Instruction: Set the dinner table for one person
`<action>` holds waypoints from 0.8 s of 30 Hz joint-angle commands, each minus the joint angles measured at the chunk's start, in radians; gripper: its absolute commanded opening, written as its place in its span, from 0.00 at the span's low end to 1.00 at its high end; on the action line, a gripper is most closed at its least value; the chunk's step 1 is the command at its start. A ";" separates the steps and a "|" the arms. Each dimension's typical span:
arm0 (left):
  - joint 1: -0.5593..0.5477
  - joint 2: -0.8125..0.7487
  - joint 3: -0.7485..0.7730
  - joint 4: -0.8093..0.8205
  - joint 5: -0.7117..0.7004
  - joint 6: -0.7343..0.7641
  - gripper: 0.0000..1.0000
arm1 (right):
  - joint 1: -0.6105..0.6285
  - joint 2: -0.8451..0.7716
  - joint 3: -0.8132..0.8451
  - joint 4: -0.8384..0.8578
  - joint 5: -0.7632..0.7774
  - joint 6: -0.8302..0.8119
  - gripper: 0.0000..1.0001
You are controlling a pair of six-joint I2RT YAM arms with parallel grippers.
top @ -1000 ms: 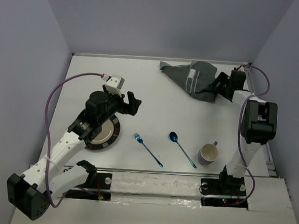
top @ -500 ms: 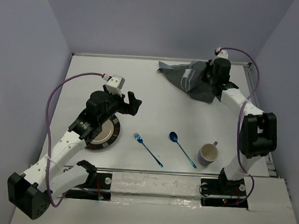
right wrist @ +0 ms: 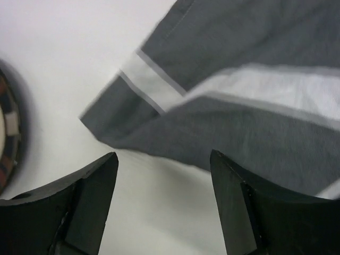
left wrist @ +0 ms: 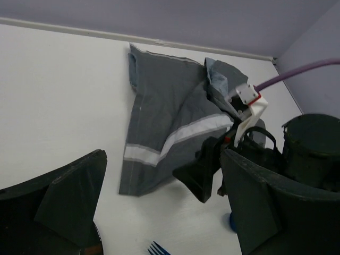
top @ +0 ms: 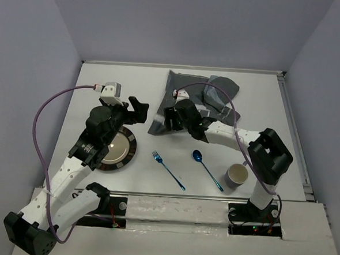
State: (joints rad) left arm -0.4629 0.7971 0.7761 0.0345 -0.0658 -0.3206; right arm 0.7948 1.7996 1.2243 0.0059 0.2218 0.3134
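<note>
The grey placemat [top: 186,99] with pale stripes lies partly spread, one end still folded over, on the white dinner table [top: 103,83], at the back middle. My right gripper [top: 168,120] is open and empty, low over the table at the placemat's near left corner; in the right wrist view [right wrist: 163,156] the cloth [right wrist: 239,106] lies just beyond its fingers. My left gripper [top: 135,112] is open and empty, hovering left of the placemat and behind the plate [top: 115,150]. The left wrist view shows the placemat [left wrist: 164,106] and the right gripper [left wrist: 204,175].
A dark-rimmed plate sits at near left. A blue fork [top: 167,169] and a blue spoon [top: 206,169] lie at near centre. A mug [top: 237,175] stands at near right. The plate's rim shows in the right wrist view [right wrist: 5,133].
My right arm swept from the back right corner to the middle, pulling the placemat leftwards and spreading it out; its jaws now stand open off the cloth. My left arm shifted slightly back and left.
</note>
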 commanded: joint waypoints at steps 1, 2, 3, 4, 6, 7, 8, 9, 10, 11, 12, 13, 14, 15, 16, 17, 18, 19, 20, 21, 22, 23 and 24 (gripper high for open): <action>0.006 -0.004 -0.015 0.013 -0.097 -0.098 0.99 | -0.023 -0.152 -0.040 -0.017 0.017 0.027 0.76; 0.006 0.002 -0.023 0.015 -0.092 -0.116 0.99 | -0.023 -0.179 -0.045 -0.044 0.024 0.020 0.75; 0.006 0.016 -0.031 0.019 -0.083 -0.136 0.99 | -0.037 -0.231 -0.051 -0.055 0.028 0.015 0.74; 0.004 0.024 -0.061 0.045 -0.063 -0.177 0.99 | -0.072 -0.259 -0.060 -0.061 0.012 0.013 0.70; 0.004 0.051 -0.095 0.080 -0.048 -0.222 0.99 | -0.125 -0.327 -0.094 -0.061 -0.021 0.027 0.64; 0.003 0.060 -0.127 0.118 -0.043 -0.245 0.95 | -0.156 -0.341 -0.103 -0.060 -0.051 0.038 0.55; 0.000 0.073 -0.141 0.137 -0.037 -0.265 0.91 | -0.189 -0.350 -0.111 -0.061 -0.061 0.036 0.52; -0.016 0.100 -0.150 0.154 -0.037 -0.291 0.87 | -0.260 -0.361 -0.123 -0.061 -0.067 0.038 0.41; -0.032 0.115 -0.156 0.157 -0.048 -0.298 0.83 | -0.300 -0.361 -0.129 -0.060 -0.065 0.042 0.33; -0.052 0.131 -0.162 0.157 -0.090 -0.299 0.73 | -0.343 -0.359 -0.134 -0.063 -0.073 0.047 0.27; -0.097 0.169 -0.163 0.157 -0.110 -0.298 0.71 | -0.388 -0.358 -0.137 -0.066 -0.084 0.053 0.26; -0.111 0.194 -0.159 0.153 -0.126 -0.302 0.70 | -0.475 -0.355 -0.147 -0.066 -0.099 0.062 0.25; -0.126 0.215 -0.161 0.151 -0.132 -0.311 0.69 | -0.512 -0.350 -0.155 -0.064 -0.116 0.085 0.25; -0.147 0.270 -0.164 0.153 -0.152 -0.337 0.68 | -0.544 -0.347 -0.160 -0.066 -0.128 0.095 0.24; -0.155 0.301 -0.167 0.163 -0.155 -0.350 0.67 | -0.589 -0.344 -0.170 -0.064 -0.143 0.108 0.26; -0.161 0.360 -0.170 0.174 -0.170 -0.362 0.66 | -0.603 -0.344 -0.177 -0.061 -0.162 0.113 0.27; -0.174 0.390 -0.173 0.185 -0.180 -0.392 0.66 | -0.603 -0.344 -0.181 -0.058 -0.168 0.116 0.30; -0.174 0.421 -0.176 0.218 -0.183 -0.412 0.66 | -0.603 -0.347 -0.189 -0.052 -0.176 0.119 0.31; -0.174 0.471 -0.187 0.235 -0.184 -0.434 0.63 | -0.603 -0.353 -0.204 -0.037 -0.203 0.124 0.31; -0.174 0.491 -0.192 0.249 -0.187 -0.461 0.62 | -0.603 -0.356 -0.212 -0.031 -0.213 0.128 0.32; -0.174 0.508 -0.201 0.278 -0.189 -0.521 0.60 | -0.603 -0.358 -0.218 -0.027 -0.214 0.133 0.34; -0.174 0.519 -0.211 0.292 -0.187 -0.550 0.59 | -0.603 -0.361 -0.224 -0.027 -0.214 0.133 0.36; -0.174 0.528 -0.233 0.312 -0.187 -0.578 0.58 | -0.603 -0.370 -0.238 -0.023 -0.214 0.130 0.37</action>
State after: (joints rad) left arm -0.6334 1.3060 0.5922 0.2226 -0.2012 -0.7456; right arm 0.1776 1.4719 1.0016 -0.0696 0.0612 0.4263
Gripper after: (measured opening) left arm 0.595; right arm 0.350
